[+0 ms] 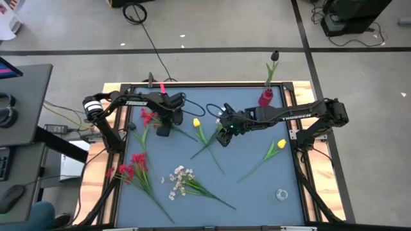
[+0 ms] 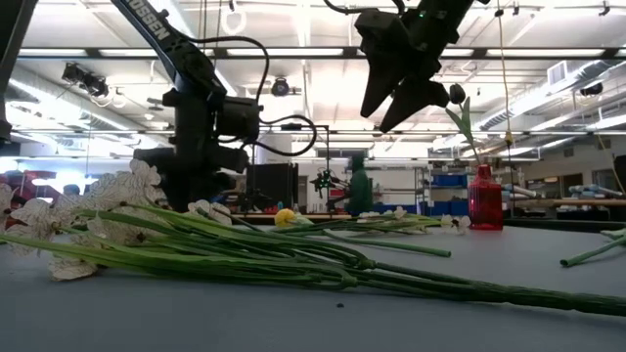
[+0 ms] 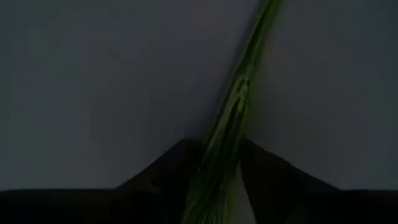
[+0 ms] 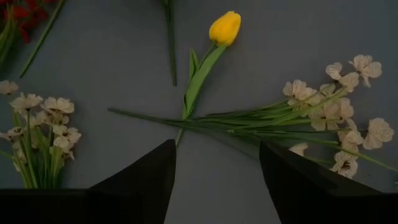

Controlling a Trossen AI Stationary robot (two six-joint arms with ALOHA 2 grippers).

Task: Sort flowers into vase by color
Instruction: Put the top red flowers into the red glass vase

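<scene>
Blue-grey table (image 1: 257,192) before you carries the scattered flowers: white sprays (image 1: 183,179) near the front edge, red clusters (image 1: 131,165) at the left, one yellow tulip (image 1: 277,146) at the right. Your left gripper (image 1: 163,128) sits low on the table at the back left, its fingers (image 3: 168,168) either side of a green stem (image 3: 233,118); whether they pinch it, you cannot tell. Your right gripper (image 1: 225,136) hangs over the middle, jaws wide and empty, above another yellow tulip (image 4: 224,28). A red vase (image 1: 266,97) stands at the back edge.

Two yellow tulips (image 1: 196,122), two red clusters (image 1: 137,161), one red vase (image 1: 265,97).
</scene>
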